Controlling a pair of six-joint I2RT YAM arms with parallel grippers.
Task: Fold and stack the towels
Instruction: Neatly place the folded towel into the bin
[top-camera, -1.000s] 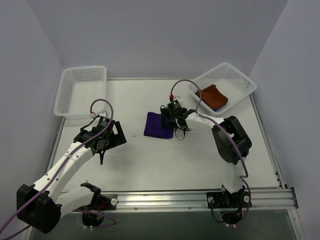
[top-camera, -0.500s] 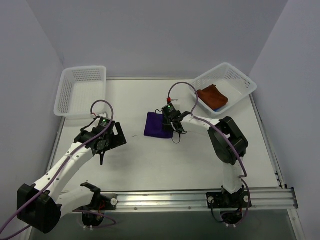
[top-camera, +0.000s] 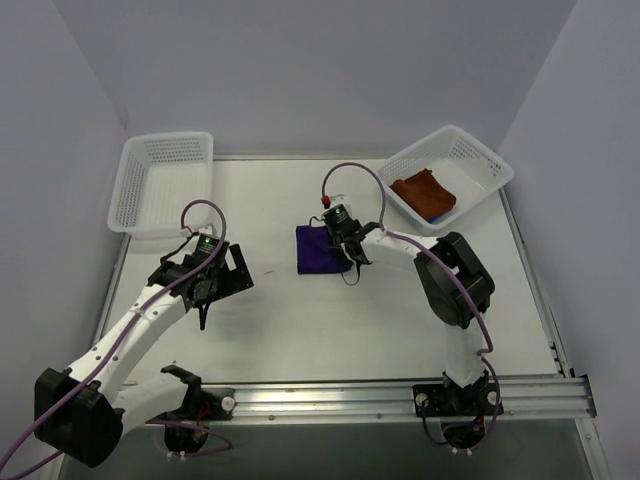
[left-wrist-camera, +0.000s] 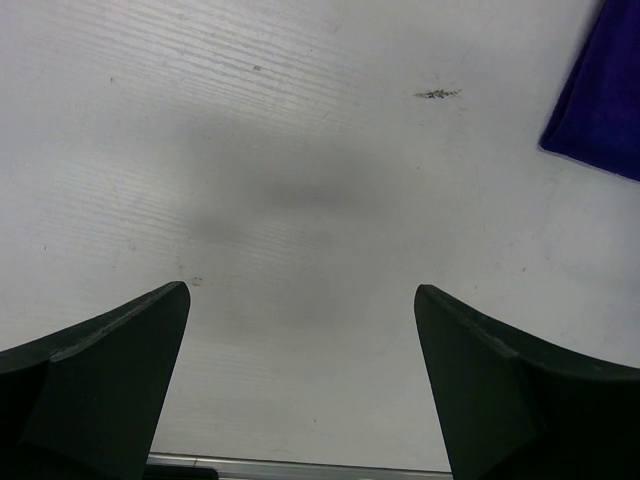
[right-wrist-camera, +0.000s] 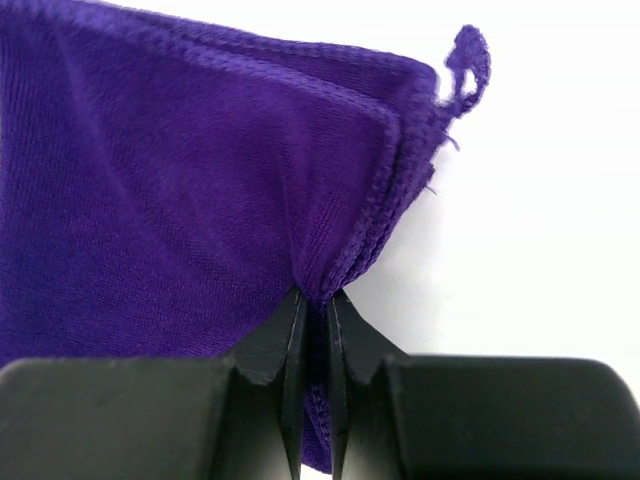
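Right wrist: claw (right-wrist-camera: 315, 325) tight on towel (right-wrist-camera: 180, 200)

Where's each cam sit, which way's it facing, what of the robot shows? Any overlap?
Top external: above and behind the bases, looking down at the table; left arm, right arm, two baskets, purple towel.
Left wrist: on the left arm, facing down at table; left jaws open at the bottom corners.
Right wrist: on the right arm, close on the purple towel; right jaws shut on its edge.
Shared: purple towel, in all three.
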